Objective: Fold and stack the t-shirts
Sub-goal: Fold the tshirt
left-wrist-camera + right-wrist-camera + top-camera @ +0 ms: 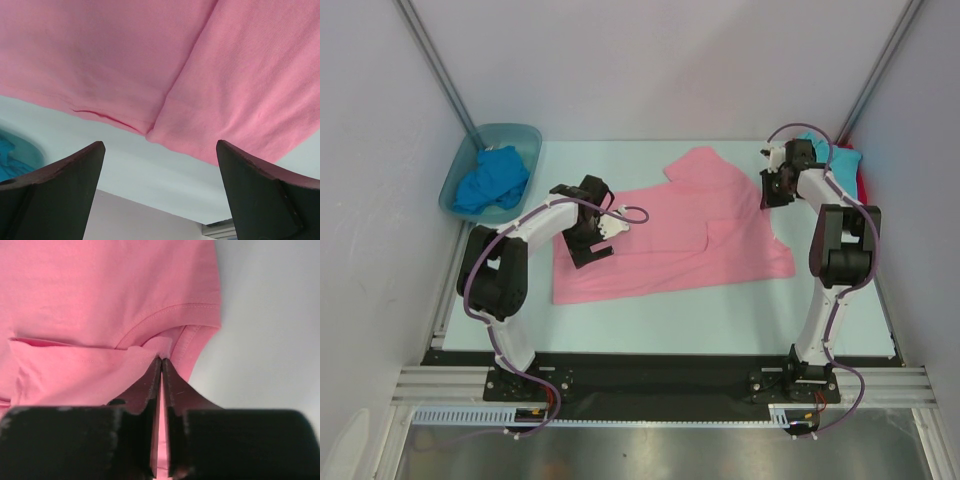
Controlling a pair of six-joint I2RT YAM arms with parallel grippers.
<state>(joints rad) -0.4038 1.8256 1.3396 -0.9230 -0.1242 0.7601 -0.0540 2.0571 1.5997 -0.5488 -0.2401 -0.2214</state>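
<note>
The pink t-shirt lies spread on the table's middle, partly folded, one sleeve pointing to the back. My right gripper is at its right back edge and is shut on a pinch of pink cloth by the sleeve hem. My left gripper hovers over the shirt's left part, open and empty, with the pink cloth ahead of its fingertips. The royal blue t-shirt is bunched in the tub. The turquoise t-shirt lies crumpled at the back right on the red one.
The blue-green translucent tub stands at the back left corner. White walls and slanted metal posts close in the back and sides. Bare table lies in front of the pink shirt, up to the rail that holds the arm bases.
</note>
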